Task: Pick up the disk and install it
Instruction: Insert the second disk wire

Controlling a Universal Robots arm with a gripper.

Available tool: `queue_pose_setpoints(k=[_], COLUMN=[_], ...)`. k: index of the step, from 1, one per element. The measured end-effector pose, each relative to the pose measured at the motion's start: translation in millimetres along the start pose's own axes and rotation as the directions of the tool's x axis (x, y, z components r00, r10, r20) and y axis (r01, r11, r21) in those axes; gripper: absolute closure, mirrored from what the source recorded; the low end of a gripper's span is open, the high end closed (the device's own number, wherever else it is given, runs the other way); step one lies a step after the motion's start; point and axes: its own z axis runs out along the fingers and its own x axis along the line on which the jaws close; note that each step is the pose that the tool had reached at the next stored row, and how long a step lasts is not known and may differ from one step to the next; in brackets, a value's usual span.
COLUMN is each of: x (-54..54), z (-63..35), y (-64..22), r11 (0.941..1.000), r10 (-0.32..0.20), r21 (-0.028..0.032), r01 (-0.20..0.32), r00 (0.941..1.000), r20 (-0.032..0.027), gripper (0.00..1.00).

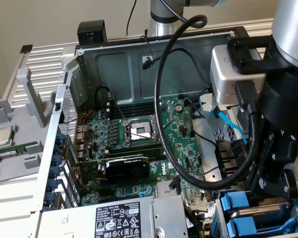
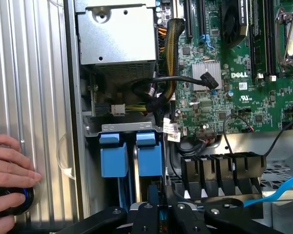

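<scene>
The gripper (image 2: 158, 207) has its fingers close together above the blue disk (image 2: 150, 156). At nine o'clock, the wrist view shows a person's hand (image 2: 10, 170)

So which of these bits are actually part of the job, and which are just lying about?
Part of the job: the tool, the blue-framed disk nearest it, the drive bay.
Lying about: the other blue-framed drive, the loose processor chip, the graphics card, the power supply, a person's hand.
</scene>
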Motion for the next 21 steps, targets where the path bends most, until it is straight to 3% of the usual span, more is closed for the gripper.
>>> queue_pose_setpoints(k=[8,21], x=[0.1,0.1], z=[-0.2,-1.0], y=[2.1,4.2], r11=[1.0,0.9998], r10=[0.0,-0.009], r21=[0.0018,0.0179], r01=[0.0,0.009], r00=[1.0,1.0], r20=[0.0,0.0001], gripper=[0.84,0.84])
